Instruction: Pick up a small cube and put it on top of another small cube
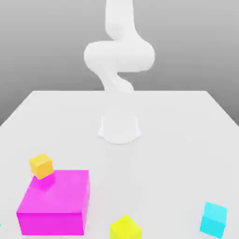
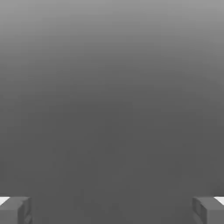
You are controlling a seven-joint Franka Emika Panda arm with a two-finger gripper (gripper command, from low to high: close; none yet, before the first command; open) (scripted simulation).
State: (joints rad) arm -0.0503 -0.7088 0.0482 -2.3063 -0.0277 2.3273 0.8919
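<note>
Grey shading, darker low down, backs the pale tabletop [image 1: 158, 163] in the exterior view, and your white arm [image 1: 119, 56], all smooth rounded links, rises from its base [image 1: 119, 128] beyond the cubes. The small cube you want, lemon-yellow [image 1: 125, 228], sits at the near edge of that view, just to the exterior view's right of the magenta block [image 1: 56, 191]. An orange-yellow cube [image 1: 41, 166] is by the block's far left corner, turned askew; you can't be sure from here whether it touches. Well apart, toward the exterior view's right, is a cyan cube [image 1: 214, 219]. All have flat, matte-looking faces and crisp edges, and the magenta one is a broad, low slab.

Your first job, I judge, is the approach. Come over the lemon-yellow cube from above, turn the wrist so the pads will meet two opposite flat faces rather than corners, and descend straight. Mind the slab beside it: a wide-set finger could clip its wall. Grip at mid-height, lift clear, and settle it squarely on the other small cube before letting go, since a hard-edged cube set off-centre would likely tip.

In the hand view, your jaws stand wide apart with nothing between them, their grey, blocky tips set against a plain, textureless grey gradient.
</note>
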